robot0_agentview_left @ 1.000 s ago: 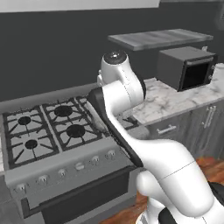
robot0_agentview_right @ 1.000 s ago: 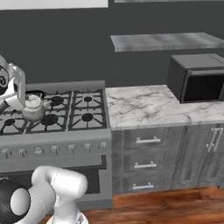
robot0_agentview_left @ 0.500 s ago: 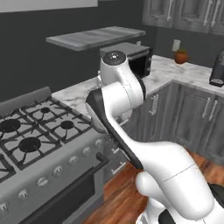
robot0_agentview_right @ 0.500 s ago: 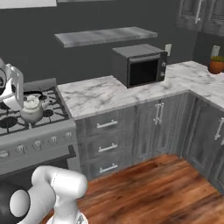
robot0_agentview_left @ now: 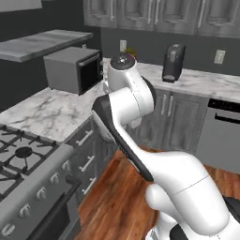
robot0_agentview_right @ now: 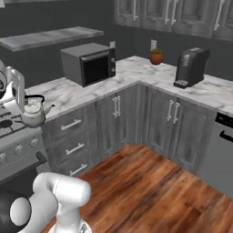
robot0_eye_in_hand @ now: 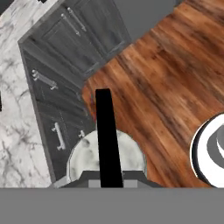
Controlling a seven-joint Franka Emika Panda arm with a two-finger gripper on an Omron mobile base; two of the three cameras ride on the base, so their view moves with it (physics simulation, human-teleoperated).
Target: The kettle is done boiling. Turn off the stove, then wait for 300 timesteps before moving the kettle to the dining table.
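Hand [robot0_agentview_right: 28, 101] clamped shut on thin black handle of small squat silver-grey metal kettle [robot0_agentview_right: 32, 113], which hangs clear of the wood floor [robot0_agentview_right: 150, 191] beside grey cabinet drawers [robot0_agentview_right: 73, 136]; carry level, avoid swinging toward cabinets.

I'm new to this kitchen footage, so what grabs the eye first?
The white arm looms across the left base view. In the right base view, the kettle hangs from the claw by its black handle, off the stove. Behind, a microwave and coffee maker sit on the marble counter.
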